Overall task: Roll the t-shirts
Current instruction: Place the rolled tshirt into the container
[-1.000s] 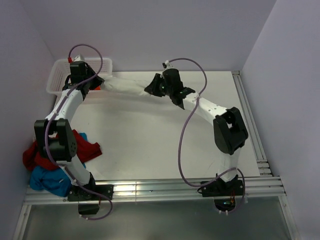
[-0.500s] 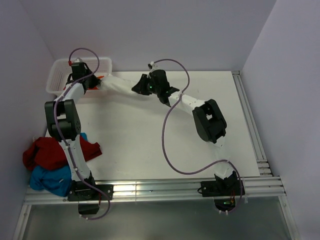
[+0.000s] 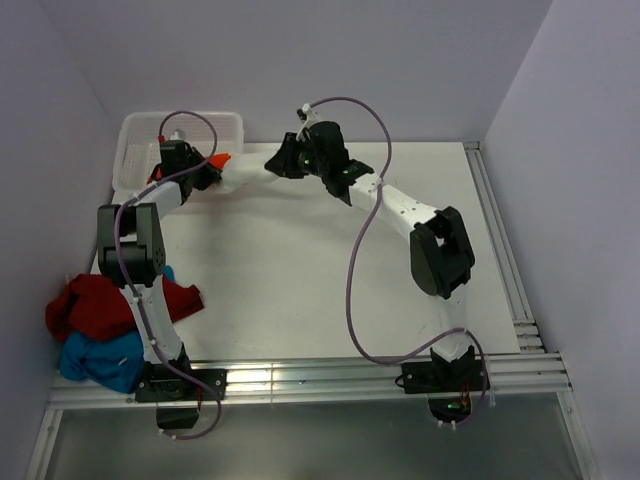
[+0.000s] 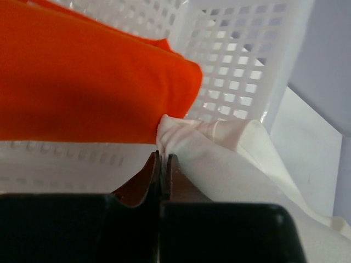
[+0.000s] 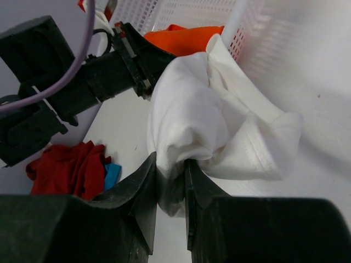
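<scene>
We see both arms reaching to the far left corner of the table (image 3: 300, 270), where the white t-shirt (image 5: 186, 115) hangs bunched between the two grippers, right beside the white perforated basket (image 4: 236, 55). The left gripper (image 4: 163, 159) has its fingers pressed tight together, and a gathered corner of the white cloth comes to a point right at their tips. The right gripper (image 5: 171, 170) is clamped on a thick rolled fold of the same shirt, with cloth filling the gap between its fingers. The orange t-shirt (image 4: 82, 82) lies at the basket's corner, touching the white bundle. Over at the near left of the table, the dark red t-shirt (image 3: 95, 305) is heaped on the blue t-shirt (image 3: 100, 362), well apart from both grippers.
</scene>
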Available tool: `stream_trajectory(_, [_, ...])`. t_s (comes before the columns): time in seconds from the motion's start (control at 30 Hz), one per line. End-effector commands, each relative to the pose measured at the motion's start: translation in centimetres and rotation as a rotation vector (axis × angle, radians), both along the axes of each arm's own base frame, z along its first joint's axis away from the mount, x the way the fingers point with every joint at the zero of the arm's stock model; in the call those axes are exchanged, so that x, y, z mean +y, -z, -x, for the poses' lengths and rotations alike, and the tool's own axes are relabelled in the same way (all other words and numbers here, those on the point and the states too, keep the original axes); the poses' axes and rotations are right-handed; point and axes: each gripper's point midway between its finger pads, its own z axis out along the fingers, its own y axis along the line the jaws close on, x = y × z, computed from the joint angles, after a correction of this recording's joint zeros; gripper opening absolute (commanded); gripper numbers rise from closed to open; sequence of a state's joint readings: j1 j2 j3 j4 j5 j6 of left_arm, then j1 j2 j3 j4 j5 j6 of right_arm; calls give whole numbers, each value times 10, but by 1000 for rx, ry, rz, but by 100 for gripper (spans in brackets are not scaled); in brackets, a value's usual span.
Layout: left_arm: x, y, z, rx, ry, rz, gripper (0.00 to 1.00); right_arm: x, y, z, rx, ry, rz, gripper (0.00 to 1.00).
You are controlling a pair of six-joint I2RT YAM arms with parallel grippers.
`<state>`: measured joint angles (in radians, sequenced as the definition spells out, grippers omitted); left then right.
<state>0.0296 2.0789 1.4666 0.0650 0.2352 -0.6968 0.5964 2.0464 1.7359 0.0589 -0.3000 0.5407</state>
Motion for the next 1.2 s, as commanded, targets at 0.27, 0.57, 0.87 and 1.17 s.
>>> stream_trajectory(0.27, [-113,72,94,257,188,12,0,-51,-84,48,-102,48,-16,0])
stream_trajectory(0.57, [-181,34,117,215,305,24,0,-131,-80,66,-3,190,17,0])
stream_trajectory(0.87, [-229,-22,141,165,399,82,0,-191,-86,69,57,329,38,0])
stream_trajectory(1.17, [-167,-106,111,41,297,16,0,-172,-98,75,52,213,-36,0])
